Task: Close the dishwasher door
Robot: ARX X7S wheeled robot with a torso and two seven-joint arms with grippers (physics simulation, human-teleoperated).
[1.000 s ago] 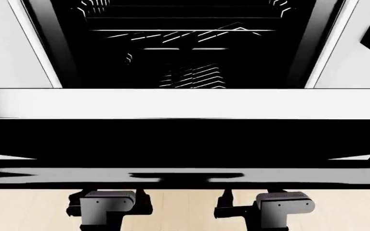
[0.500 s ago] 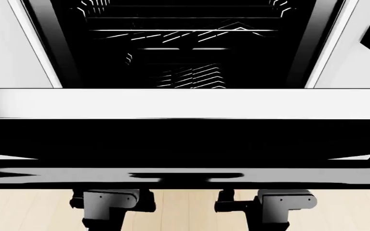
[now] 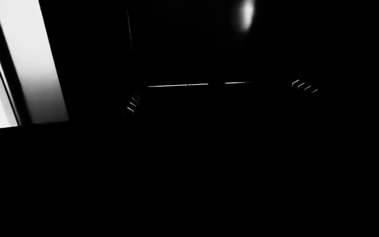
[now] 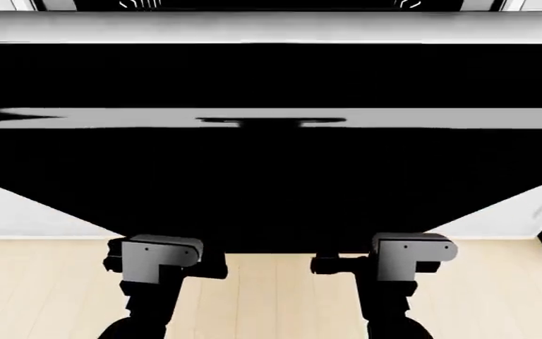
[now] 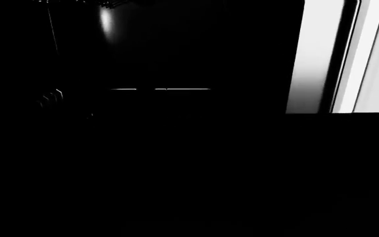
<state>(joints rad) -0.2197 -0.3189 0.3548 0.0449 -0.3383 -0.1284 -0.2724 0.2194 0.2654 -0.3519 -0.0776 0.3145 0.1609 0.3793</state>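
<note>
The dishwasher door (image 4: 271,183) is a wide glossy black panel that fills most of the head view. Its silver-grey bar handle (image 4: 440,118) runs across it and its pale edge (image 4: 271,27) lies at the top. My left wrist (image 4: 163,256) and right wrist (image 4: 412,253) sit at the door's near lower edge, with the fingers hidden under the panel. Both wrist views are almost black. They show only thin rack glints (image 3: 176,85) (image 5: 160,89) in the dark dishwasher interior. No fingers show there.
White cabinet fronts (image 4: 17,212) (image 4: 525,215) show under the door at both sides. Pale wood floor (image 4: 271,296) lies between and beside my arms. A white frame strip shows in the left wrist view (image 3: 31,59) and the right wrist view (image 5: 318,54).
The door's pale edge and handle have moved far up the head view, and the open interior is nearly out of sight. The black panel now stands steeper, and both wrists have risen with it.
</note>
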